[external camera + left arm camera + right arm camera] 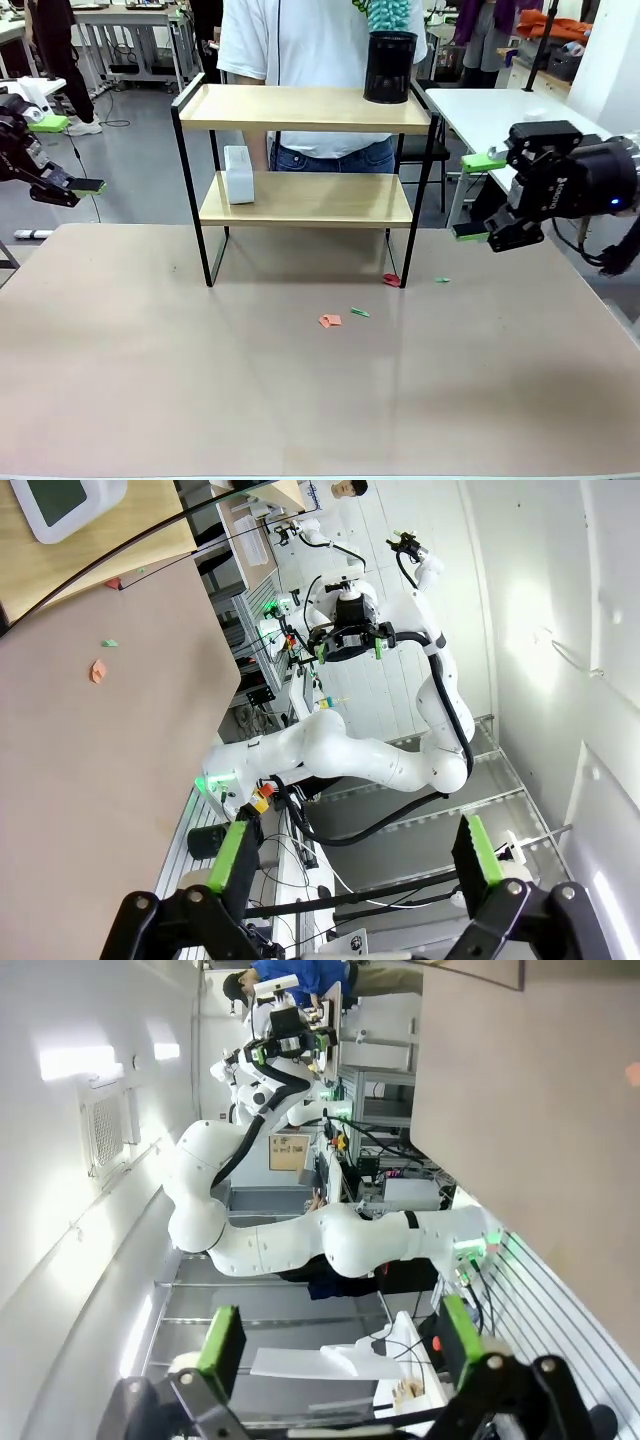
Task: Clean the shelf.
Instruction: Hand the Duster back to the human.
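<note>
Front view from the robot's side, looking across the table [300, 380] at the shelf [305, 110] and the person [320, 40], both wrist views rolled sideways, each facing the opposite arm, sharing the table edge [90, 810].

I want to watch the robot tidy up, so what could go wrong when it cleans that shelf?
1. The black mesh cup stands near the top board's right edge; a bump from the right end effector might tip it off the shelf.
2. The white box on the lower board could get pushed off.
3. The small paper scraps on the table lie flat and may be hard to pinch.
</note>
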### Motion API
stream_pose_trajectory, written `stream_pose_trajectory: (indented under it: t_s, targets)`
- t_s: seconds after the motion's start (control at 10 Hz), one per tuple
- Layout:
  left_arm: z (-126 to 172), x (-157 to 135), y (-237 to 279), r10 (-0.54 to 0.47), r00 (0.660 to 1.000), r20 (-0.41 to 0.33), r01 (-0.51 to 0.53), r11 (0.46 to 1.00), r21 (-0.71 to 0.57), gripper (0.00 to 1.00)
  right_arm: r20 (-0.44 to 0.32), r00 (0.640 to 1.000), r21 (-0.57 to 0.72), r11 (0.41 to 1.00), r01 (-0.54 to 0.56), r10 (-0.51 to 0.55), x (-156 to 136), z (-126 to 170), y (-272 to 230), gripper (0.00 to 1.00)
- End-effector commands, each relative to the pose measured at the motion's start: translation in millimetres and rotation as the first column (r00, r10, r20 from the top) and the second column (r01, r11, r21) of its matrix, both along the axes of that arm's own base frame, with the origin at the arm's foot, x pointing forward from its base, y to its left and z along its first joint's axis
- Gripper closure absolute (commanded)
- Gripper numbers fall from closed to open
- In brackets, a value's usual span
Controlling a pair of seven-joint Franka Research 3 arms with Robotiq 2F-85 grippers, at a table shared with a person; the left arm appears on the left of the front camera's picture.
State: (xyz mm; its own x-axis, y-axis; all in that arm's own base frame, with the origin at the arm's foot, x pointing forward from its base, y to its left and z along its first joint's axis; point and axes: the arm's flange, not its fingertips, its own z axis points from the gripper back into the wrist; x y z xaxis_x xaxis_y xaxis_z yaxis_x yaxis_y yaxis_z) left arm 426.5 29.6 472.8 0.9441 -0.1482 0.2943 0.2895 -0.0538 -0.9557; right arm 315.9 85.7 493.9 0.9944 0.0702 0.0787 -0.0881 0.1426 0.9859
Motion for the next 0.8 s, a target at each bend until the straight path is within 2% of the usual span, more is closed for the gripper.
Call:
stream_pose_trajectory:
  t_s: [0.0, 0.7]
  targets:
    - [2.3, -1.3, -1.9, -0.001, 1.000, 0.009, 0.001, 1.000, -0.006, 0.00, -0.002, 1.000, -0.003, 1.000, -0.006, 0.006, -3.6, 2.6, -2.1, 0.00]
    - [2.3, -1.3, -1.9, -0.001, 1.000, 0.009, 0.001, 1.000, -0.006, 0.00, -0.002, 1.000, -0.003, 1.000, -0.006, 0.006, -3.6, 2.6, -2.1, 0.00]
